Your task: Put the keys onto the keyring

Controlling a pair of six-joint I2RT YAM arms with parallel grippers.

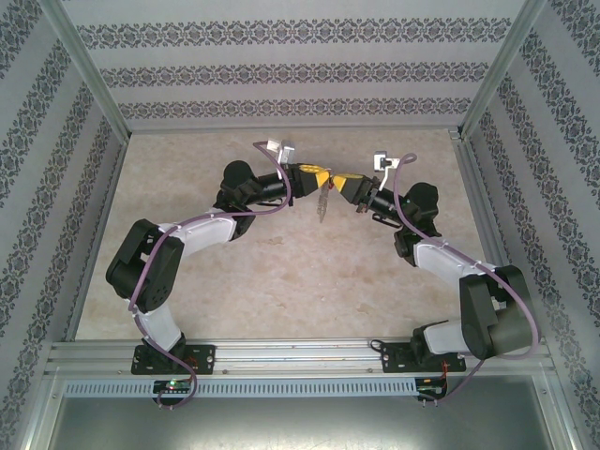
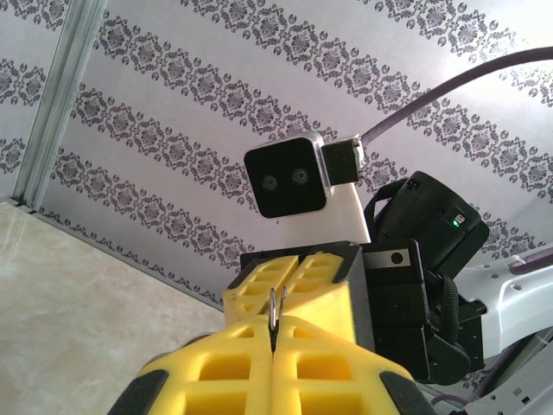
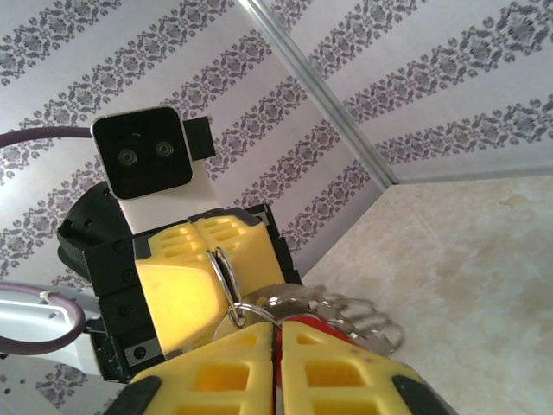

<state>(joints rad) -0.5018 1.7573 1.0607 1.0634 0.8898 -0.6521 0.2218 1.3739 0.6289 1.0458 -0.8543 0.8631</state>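
Observation:
My two grippers meet tip to tip above the middle of the table's far half. The left gripper (image 1: 317,175) (image 2: 275,333) is shut on the keyring (image 2: 276,304), whose thin silver loop sticks up edge-on from between its yellow fingers. In the right wrist view the same keyring (image 3: 221,270) comes out of the left fingers (image 3: 186,277). The right gripper (image 1: 349,184) (image 3: 276,327) is shut on the key (image 3: 315,324), its red head showing between and beside the yellow fingers. A small ring links the key to the loop. From the top, the keyring (image 1: 323,204) dangles under the grippers.
A bunch of small silvery rings and pieces (image 3: 367,313) hangs blurred beside the red key. The beige tabletop (image 1: 281,281) lies below, ringed by patterned walls (image 1: 281,75) and an aluminium frame. Both arms arch inward from their bases at the near edge.

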